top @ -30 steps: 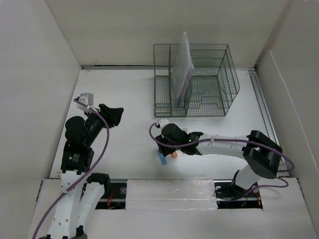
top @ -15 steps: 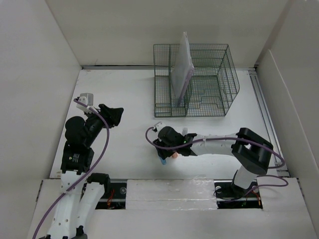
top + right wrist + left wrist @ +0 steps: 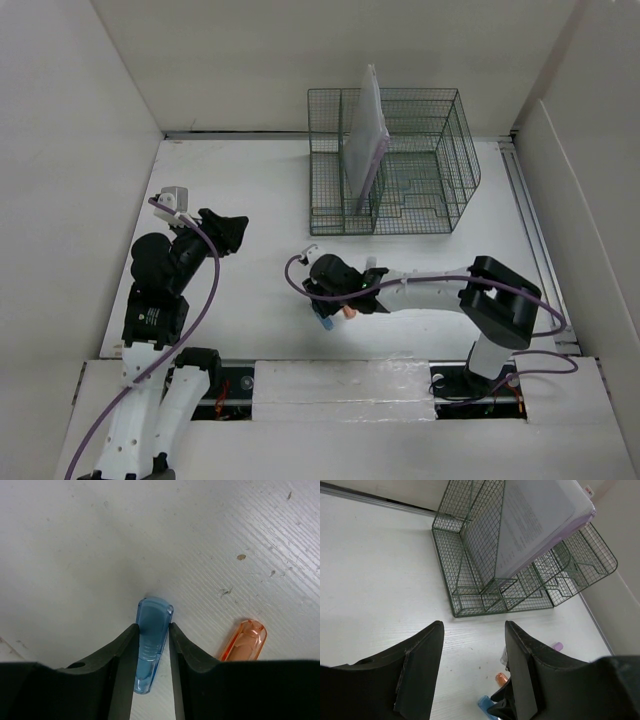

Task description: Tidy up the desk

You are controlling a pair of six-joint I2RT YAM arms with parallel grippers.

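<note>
The desk (image 3: 240,180) is a white tabletop. A translucent blue marker (image 3: 152,635) lies on it near the middle front, with an orange marker (image 3: 245,640) just to its right. My right gripper (image 3: 153,626) reaches down over the blue marker, and both fingers press against its sides. From above, the blue marker (image 3: 325,324) pokes out under that gripper (image 3: 325,308). My left gripper (image 3: 472,630) hovers open and empty over the left of the desk (image 3: 380,570), well clear of the markers.
A dark green wire basket (image 3: 390,165) stands at the back centre, with a stack of papers (image 3: 366,135) upright in its left slot. A purple marker (image 3: 557,646) lies beyond the right arm. White panel walls close in the desk on three sides.
The right arm slid left and down over the blue marker, and its fingers closed in against it. The left arm has not moved.
</note>
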